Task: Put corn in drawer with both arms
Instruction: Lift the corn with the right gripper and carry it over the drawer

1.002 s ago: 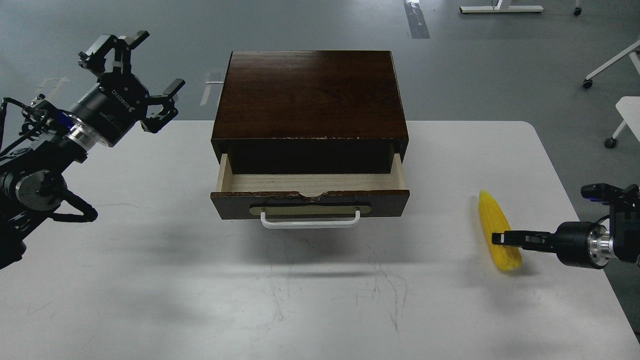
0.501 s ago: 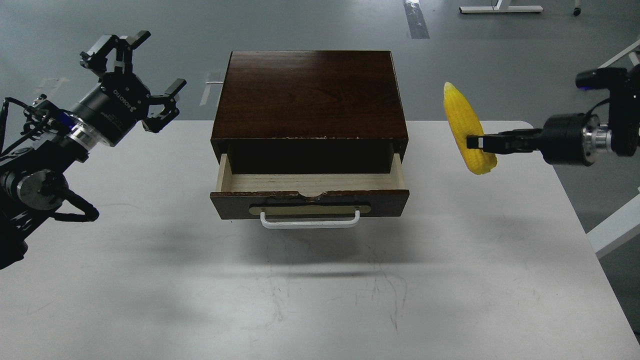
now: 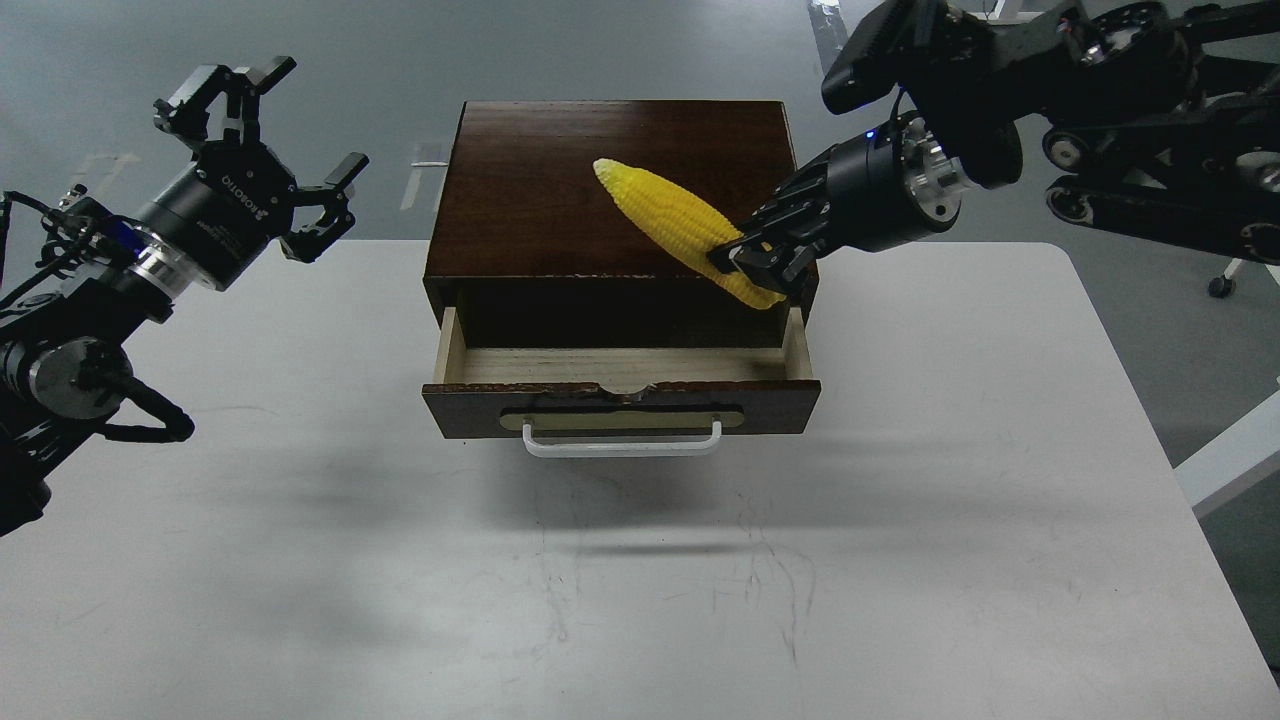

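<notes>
The corn (image 3: 672,220) is a bright yellow cob held in the air over the right part of the dark brown box (image 3: 560,180), tip pointing up-left. My right gripper (image 3: 752,265) is shut on its thick end, just above the drawer's right rear corner. The drawer (image 3: 620,374) is pulled open, with pale wood inside and a white bar handle (image 3: 620,441) on its dark front; nothing shows inside it. My left gripper (image 3: 262,150) is open and empty, raised to the left of the box.
The box stands at the back middle of the white table (image 3: 900,560). Grey floor lies beyond the far edge, with white furniture legs (image 3: 1222,285) at the right. My right arm's links (image 3: 1130,70) stretch across the upper right.
My right gripper has carried the corn from the table's right side up and left, to above the box and open drawer. The left arm has barely moved.
</notes>
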You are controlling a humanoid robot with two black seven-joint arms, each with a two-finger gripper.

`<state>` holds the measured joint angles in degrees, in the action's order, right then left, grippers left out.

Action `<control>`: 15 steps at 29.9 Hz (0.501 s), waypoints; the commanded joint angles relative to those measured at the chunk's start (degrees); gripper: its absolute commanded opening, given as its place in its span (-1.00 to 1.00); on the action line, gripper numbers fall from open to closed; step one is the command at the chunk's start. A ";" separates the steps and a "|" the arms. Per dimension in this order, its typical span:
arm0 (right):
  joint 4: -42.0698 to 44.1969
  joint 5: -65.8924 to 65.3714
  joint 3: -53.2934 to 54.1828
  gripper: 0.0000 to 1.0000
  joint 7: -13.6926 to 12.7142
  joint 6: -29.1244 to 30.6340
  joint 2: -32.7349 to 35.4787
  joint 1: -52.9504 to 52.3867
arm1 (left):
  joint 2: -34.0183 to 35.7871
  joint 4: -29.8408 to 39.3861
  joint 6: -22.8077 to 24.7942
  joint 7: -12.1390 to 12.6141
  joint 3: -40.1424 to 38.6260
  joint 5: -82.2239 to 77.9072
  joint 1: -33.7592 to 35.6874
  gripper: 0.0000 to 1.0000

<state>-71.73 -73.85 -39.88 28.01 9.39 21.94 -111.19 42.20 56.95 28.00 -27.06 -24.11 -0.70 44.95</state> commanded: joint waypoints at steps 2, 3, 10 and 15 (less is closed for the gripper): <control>0.01 -2.88 -3.71 -1.00 -0.01 -5.25 -5.59 -1.84 | 0.07 0.01 0.00 -0.01 -0.24 -0.01 0.05 0.97; 0.01 -4.19 -4.24 -1.00 -0.01 -6.83 -6.47 -2.19 | 0.07 0.01 0.00 0.08 -0.24 -0.01 0.05 0.97; 0.54 -8.15 -7.75 -1.00 -0.01 -12.37 -10.34 -2.46 | 0.25 0.09 0.00 -0.01 -0.32 -0.01 0.14 0.97; 1.51 -8.42 -11.62 -1.00 -0.01 -14.05 -13.23 -2.02 | 0.34 0.09 0.00 -0.01 -0.33 -0.01 0.05 0.97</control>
<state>-70.73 -82.03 -49.26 28.00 -3.83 10.42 -113.61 42.44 57.03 28.00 -27.06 -24.42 -0.70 45.02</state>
